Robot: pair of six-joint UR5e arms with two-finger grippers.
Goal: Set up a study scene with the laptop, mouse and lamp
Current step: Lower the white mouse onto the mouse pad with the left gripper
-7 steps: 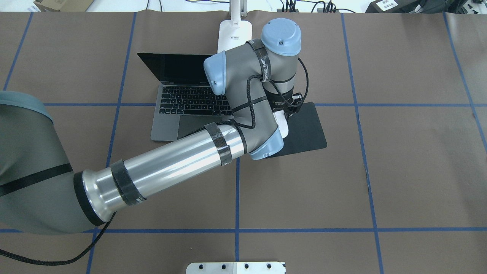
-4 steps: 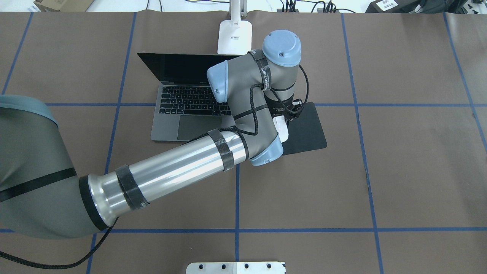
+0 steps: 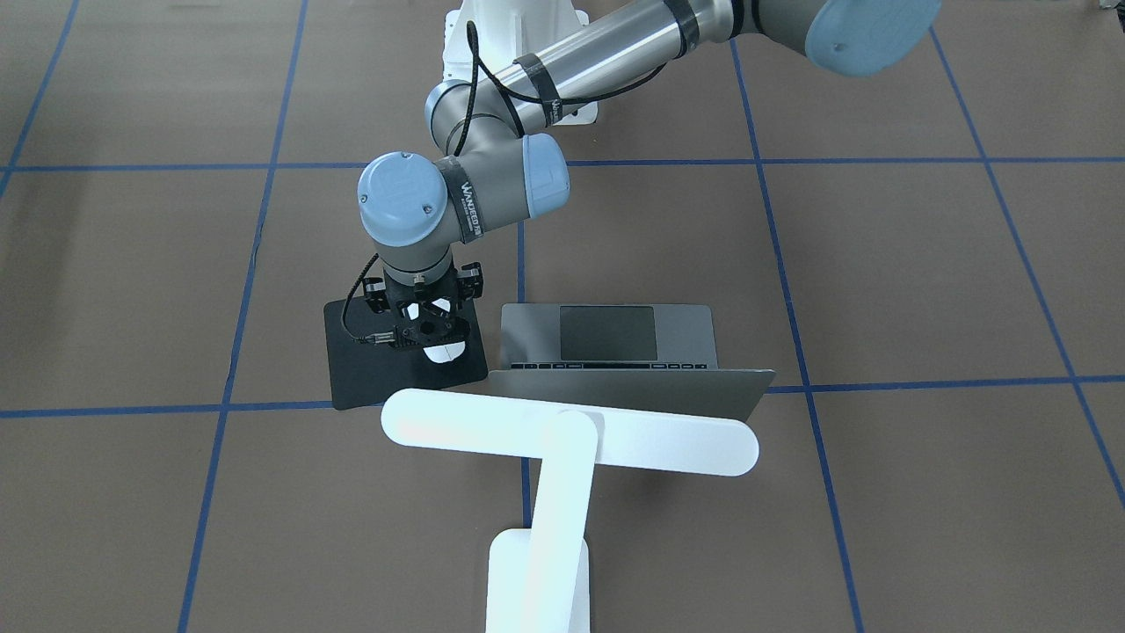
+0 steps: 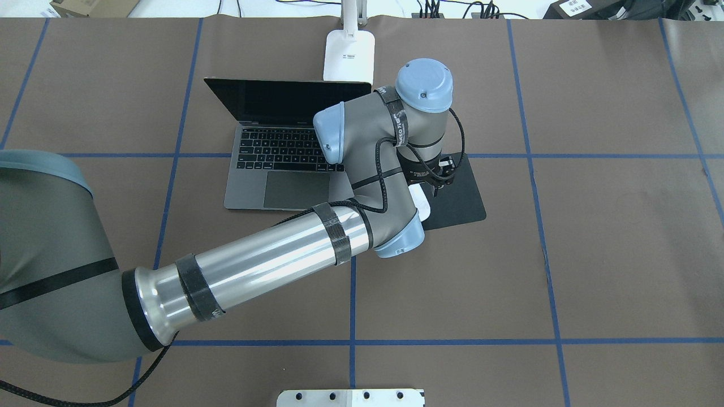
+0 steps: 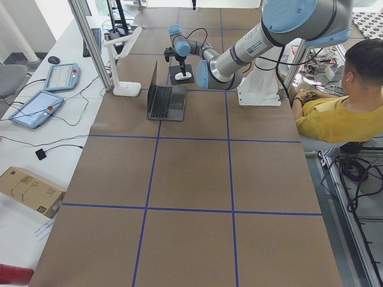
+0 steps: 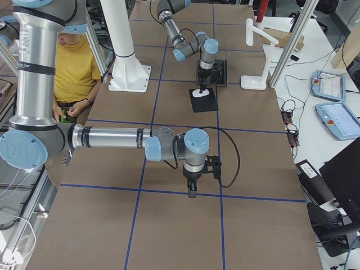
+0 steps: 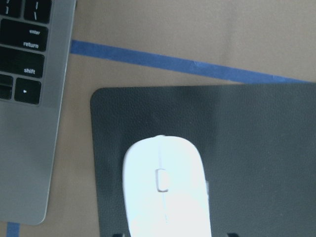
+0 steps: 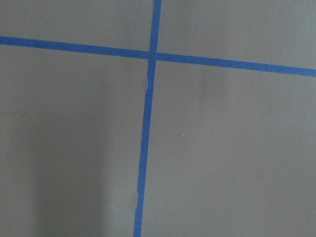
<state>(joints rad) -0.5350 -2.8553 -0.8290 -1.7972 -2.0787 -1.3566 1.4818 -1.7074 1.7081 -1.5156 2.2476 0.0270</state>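
The small white oval mouse lies on the thin black square mat beside the slim grey metal laptop — straight below the left gripper, jaws parted astride its width, seemingly not pinching.

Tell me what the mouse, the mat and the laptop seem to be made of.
Mouse: probably hard plastic, smooth glossy white, with a soft sheen and a thin moulded seam down its middle.
Mat: matte black with a fine leather-like grain; faux leather or rubber, the look leaves it open.
Laptop: likely aluminium, an even satin grey with a crisp rounded corner.
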